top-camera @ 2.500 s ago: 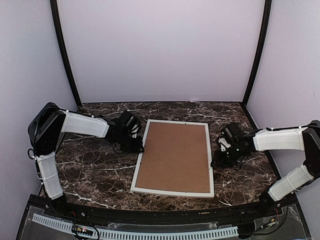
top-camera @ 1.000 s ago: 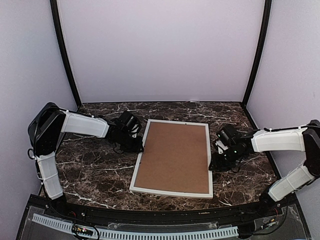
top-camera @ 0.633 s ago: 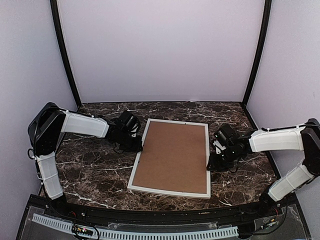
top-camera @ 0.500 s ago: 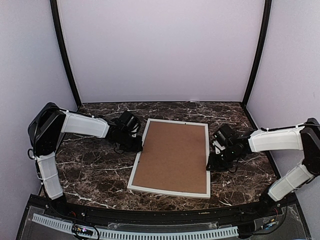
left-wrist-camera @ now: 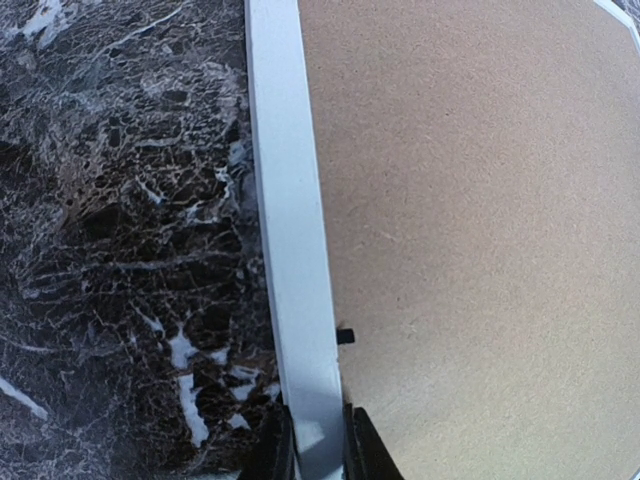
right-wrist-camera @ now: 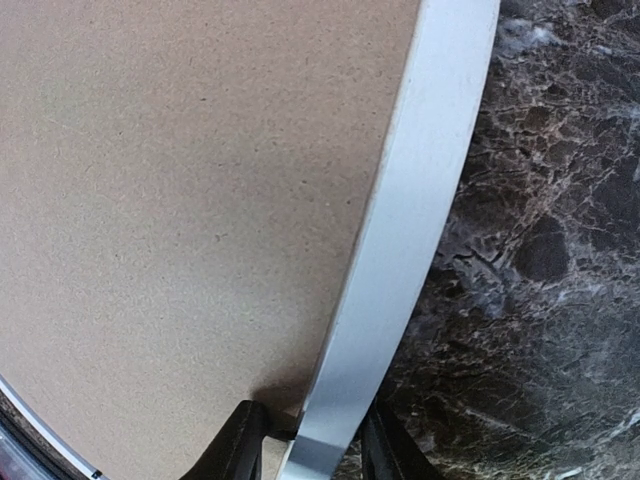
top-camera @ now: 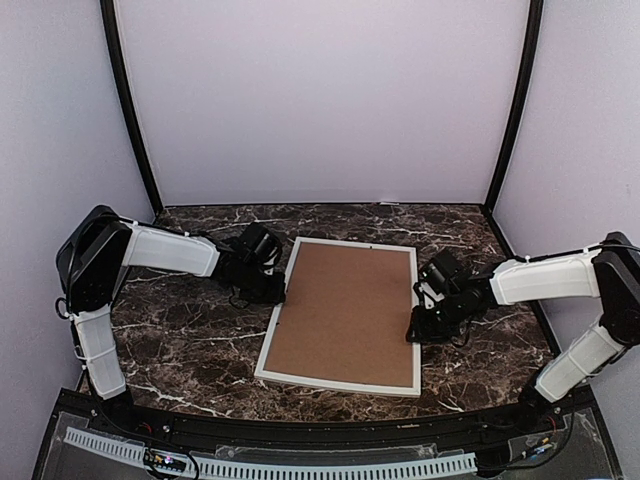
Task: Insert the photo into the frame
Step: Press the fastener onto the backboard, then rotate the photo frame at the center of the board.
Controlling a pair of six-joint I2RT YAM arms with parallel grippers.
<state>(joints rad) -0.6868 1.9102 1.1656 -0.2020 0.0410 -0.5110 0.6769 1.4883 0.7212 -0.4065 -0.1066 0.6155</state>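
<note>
Since the frame point(left-wrist-camera: 285, 200) lies face down, backing board point(top-camera: 345, 310) up, left pincer point(left-wrist-camera: 318, 455) and right pincer point(right-wrist-camera: 312, 445) each pinch a side rail, probably to lift it evenly.

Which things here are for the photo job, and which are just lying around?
For the job:
- the frame, lying back-up
- the brown backing board sitting in it
- the left gripper and the right gripper, each around a side rail
- the photo is not showing

Just there:
- the marble table
- the pale walls
</note>
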